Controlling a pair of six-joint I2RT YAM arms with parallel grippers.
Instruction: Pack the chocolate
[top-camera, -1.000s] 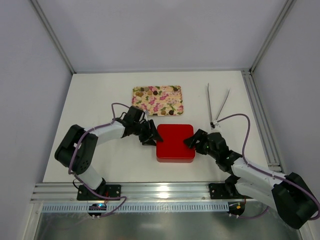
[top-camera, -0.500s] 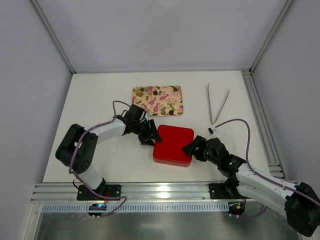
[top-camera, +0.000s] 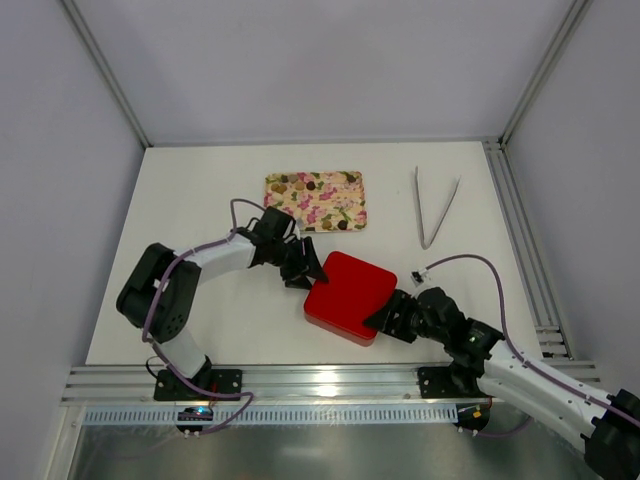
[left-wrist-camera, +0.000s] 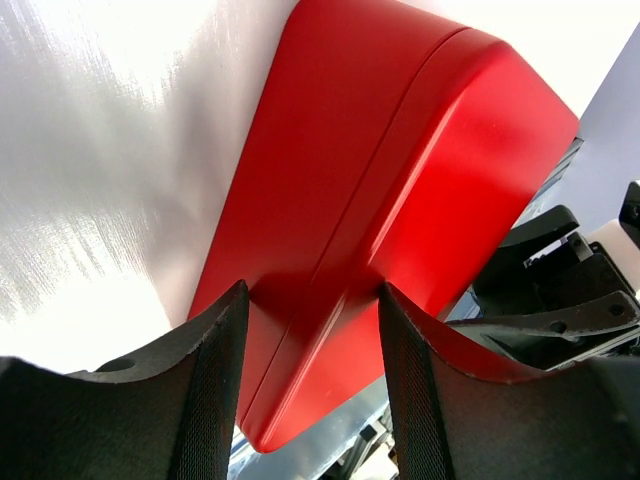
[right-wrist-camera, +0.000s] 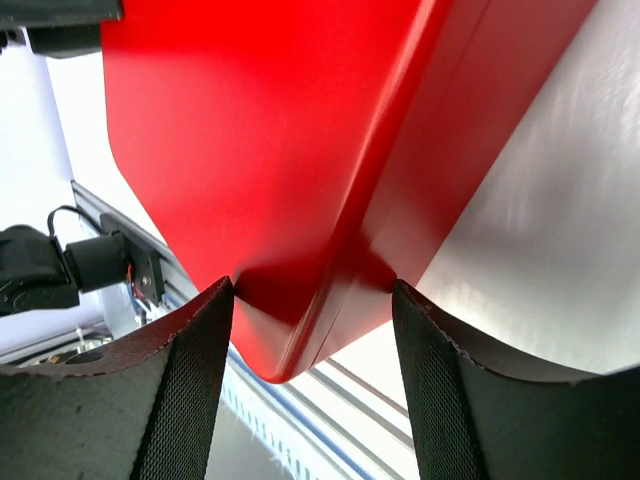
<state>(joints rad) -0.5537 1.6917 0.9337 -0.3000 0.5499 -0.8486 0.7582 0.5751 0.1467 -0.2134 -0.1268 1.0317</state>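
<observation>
The red box (top-camera: 345, 295) lay closed and askew on the table (top-camera: 200, 310); the left gripper (top-camera: 305, 272) was clamped on its left edge, one finger on the lid and one against the side; the right gripper (top-camera: 380, 322) pinched its near right corner likewise; the chocolate (top-camera: 300, 184) sat on the floral tray (top-camera: 345, 215) just beyond the box; tongs (top-camera: 435, 205) lay beyond it to the right.

No legible text, labels or nos. anywhere.

Left gripper (top-camera: 303, 270) (reaching from mid-left) and right gripper (top-camera: 386, 320), from lower right, both clamp the red box (top-camera: 345, 295).
</observation>
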